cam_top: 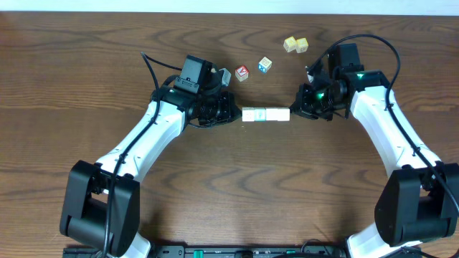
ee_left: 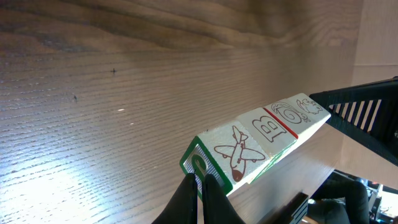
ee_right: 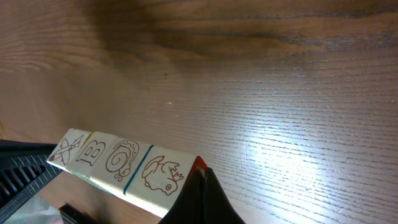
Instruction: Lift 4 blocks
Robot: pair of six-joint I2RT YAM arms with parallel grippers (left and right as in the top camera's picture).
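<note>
A straight row of several cream-white blocks (cam_top: 265, 115) sits mid-table, end to end between my two grippers. My left gripper (cam_top: 235, 115) is shut, its tips pressed against the row's green-edged left end (ee_left: 200, 167). My right gripper (cam_top: 294, 113) is also shut and pushes on the red-edged right end (ee_right: 199, 164). The left wrist view shows the row's top faces (ee_left: 258, 140) with a plane, a B and a snail. In the right wrist view the same row (ee_right: 118, 160) appears to hang a little above the wood, clamped only by the two fingertip pairs (ee_left: 200, 178) (ee_right: 203, 174).
Behind the row lie a red-faced cube (cam_top: 242, 72) and a blue-faced cube (cam_top: 265, 64). Two yellowish cubes (cam_top: 295, 44) sit together at the far right back. Both arms' cables arc over the table's back part.
</note>
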